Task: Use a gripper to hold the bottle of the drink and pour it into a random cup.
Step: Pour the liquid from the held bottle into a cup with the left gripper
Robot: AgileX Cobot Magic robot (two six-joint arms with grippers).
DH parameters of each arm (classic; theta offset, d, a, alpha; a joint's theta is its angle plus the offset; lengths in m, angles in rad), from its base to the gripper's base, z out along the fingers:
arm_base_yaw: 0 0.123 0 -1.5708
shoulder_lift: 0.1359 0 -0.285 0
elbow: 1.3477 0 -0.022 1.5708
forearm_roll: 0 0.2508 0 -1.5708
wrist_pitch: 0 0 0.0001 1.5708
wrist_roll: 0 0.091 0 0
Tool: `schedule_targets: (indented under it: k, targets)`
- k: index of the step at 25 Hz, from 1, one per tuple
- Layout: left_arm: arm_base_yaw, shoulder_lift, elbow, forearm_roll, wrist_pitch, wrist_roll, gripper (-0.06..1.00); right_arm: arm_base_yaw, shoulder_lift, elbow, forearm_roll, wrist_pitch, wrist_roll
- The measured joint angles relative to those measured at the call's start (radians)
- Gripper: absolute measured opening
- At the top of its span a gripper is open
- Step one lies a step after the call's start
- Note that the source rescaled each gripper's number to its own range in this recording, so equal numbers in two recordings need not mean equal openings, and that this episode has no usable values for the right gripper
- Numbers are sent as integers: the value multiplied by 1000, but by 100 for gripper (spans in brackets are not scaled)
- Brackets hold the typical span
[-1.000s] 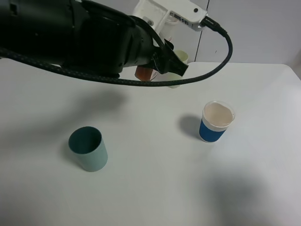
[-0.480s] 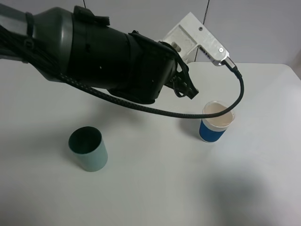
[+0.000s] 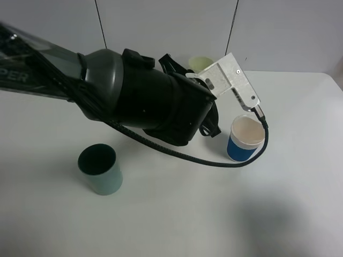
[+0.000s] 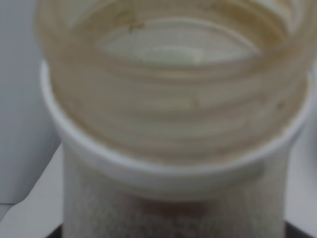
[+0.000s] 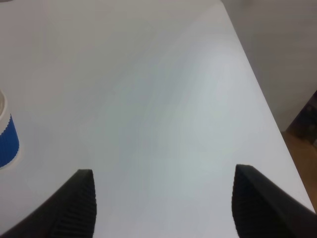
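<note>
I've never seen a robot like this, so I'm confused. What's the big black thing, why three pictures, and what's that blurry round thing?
It is a robot with two arms. One picture comes from a camera high above the white table; the other two come from small cameras on the wrists. The big black shape is the left arm, ending in a black gripper. It holds a clear bottle, so its wrist camera sees the open neck very close and blurry. The right gripper is open and holds nothing. On the table stand a blue-and-white cup, a dark teal cup and, at the back, a pale green cup.
</note>
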Motion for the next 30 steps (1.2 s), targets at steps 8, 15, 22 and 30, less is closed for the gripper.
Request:
schedule_targets:
  k: [8,15,22,30]
  targets:
    - [-39,80,-116,-4,-62,116,1,0,0,0,0,0,0]
    - [-63,154,-172,-4,-110,253,1,0,0,0,0,0,0]
    - [-74,176,-195,-7,-136,287,1,0,0,0,0,0,0]
    - [-83,176,-196,-7,-160,313,1,0,0,0,0,0,0]
